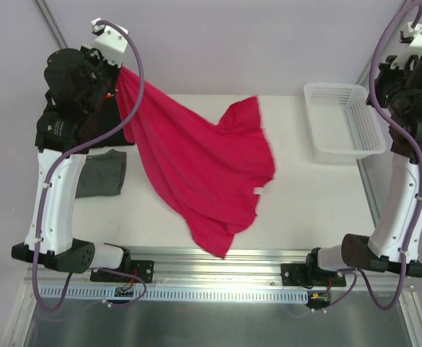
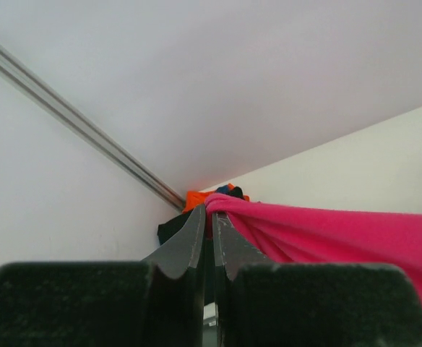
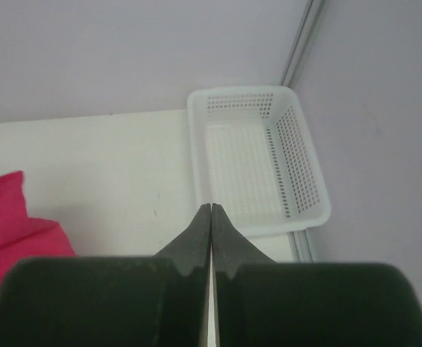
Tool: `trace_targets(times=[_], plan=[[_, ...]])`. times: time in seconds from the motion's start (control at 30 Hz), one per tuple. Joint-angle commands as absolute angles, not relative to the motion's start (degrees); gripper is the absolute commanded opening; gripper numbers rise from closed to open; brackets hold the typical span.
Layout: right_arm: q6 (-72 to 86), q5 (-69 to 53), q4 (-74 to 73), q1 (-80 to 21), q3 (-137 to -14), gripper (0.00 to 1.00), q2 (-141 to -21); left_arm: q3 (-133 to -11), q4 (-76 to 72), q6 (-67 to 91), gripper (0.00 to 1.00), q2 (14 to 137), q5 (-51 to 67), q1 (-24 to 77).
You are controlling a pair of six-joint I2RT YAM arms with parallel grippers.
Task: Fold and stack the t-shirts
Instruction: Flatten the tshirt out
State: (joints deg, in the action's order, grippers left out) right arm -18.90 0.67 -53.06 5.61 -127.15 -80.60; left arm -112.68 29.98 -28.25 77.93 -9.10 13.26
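The crimson-pink t-shirt (image 1: pixel 196 166) hangs from my left gripper (image 1: pixel 117 90) at the back left and drapes down across the middle of the table. In the left wrist view my left gripper (image 2: pixel 212 210) is shut on a bunched edge of the pink shirt (image 2: pixel 341 231). Beyond the fingertips lies a pile of folded shirts, the orange one (image 2: pixel 200 197) on top with black and a bit of blue showing. A folded grey-green shirt (image 1: pixel 102 173) lies under the left arm. My right gripper (image 3: pixel 211 210) is shut and empty, raised at the right above the table.
A white plastic mesh basket (image 1: pixel 341 119) stands at the back right, also in the right wrist view (image 3: pixel 254 159). An aluminium rail runs along the table's near edge. Walls close off the back and both sides.
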Motion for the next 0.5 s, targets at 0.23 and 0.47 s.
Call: trace_targets(times=[0.23,0.47], plan=[[-15.65,-2.28,-57.75,6.33,-119.55,0.0,-59.69,-102.66,30.67,-26.28,0.0,60.12,-8.44,13.36],[-9.94,-16.33,-57.84,7.2,-110.5,0.76,-58.54,-112.82,34.62,-26.72,0.0,69.75,-4.92,19.14]])
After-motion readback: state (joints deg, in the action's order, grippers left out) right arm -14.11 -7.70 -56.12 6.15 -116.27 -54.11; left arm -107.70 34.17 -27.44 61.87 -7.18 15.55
